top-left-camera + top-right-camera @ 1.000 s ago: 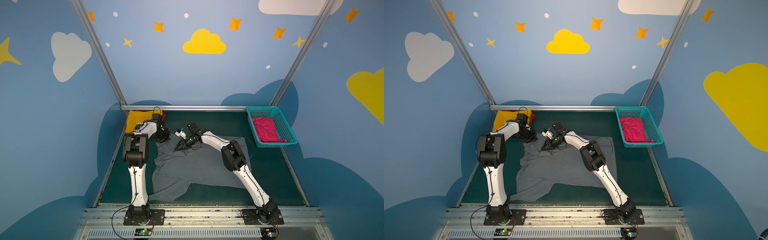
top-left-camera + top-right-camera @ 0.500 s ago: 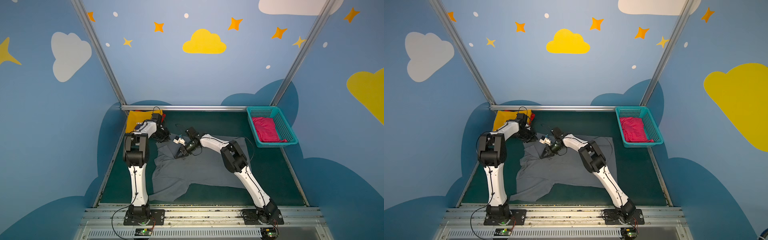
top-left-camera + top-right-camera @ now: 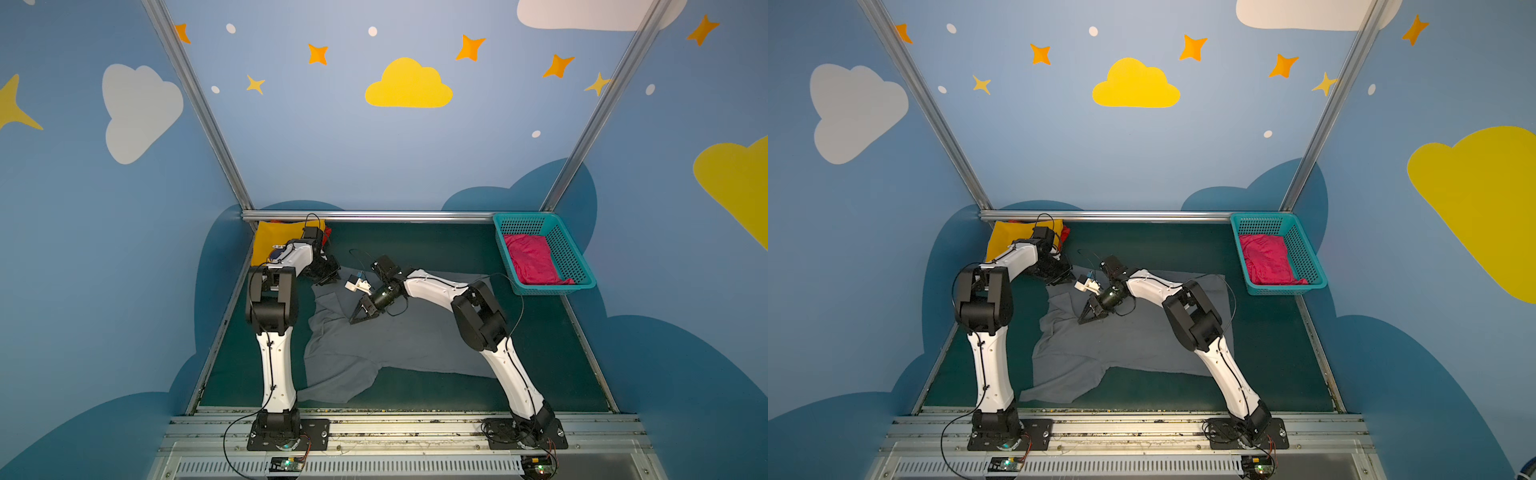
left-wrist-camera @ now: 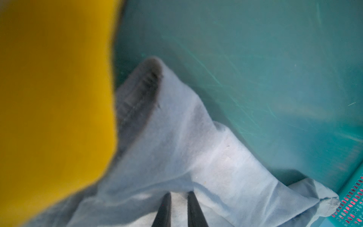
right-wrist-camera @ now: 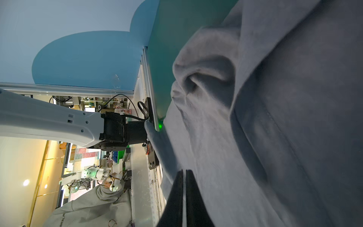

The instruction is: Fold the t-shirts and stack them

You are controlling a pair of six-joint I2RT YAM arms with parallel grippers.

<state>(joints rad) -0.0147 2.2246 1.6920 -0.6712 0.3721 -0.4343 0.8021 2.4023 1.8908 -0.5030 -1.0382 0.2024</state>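
**A:** Where is the grey tee?

**B:** The grey tee (image 3: pixel 395 345) lies spread and rumpled on the mat (image 3: pixel 415 245), under both grippers. A folded yellow tee (image 3: pixel 270 241) sits just beyond the left gripper (image 4: pixel 178 194). A pink tee (image 3: pixel 530 259) lies in the basket (image 3: pixel 523 217), well away from the right gripper (image 5: pixel 184 171).

**A:** What are the grippers holding?

**B:** The left gripper is nearly closed, with nothing pinched in the narrow gap. It does not hold the tee, and the cloth lies loose beneath its tips. The right gripper is close beside it, almost closed, with its tips a little above the tee. I cannot tell whether it has nipped a layer.

**A:** How should the tee handle?

**B:** It is probably light and limp, so it will sag wherever nothing supports it. The thin layers may slide over each other, and a single layer could slip out of a pinch. The stitched hems look like the best places to grip, because doubled cloth gives the fingers more to bite. Holding two corners of one edge level and apart should keep the cloth taut for folding.
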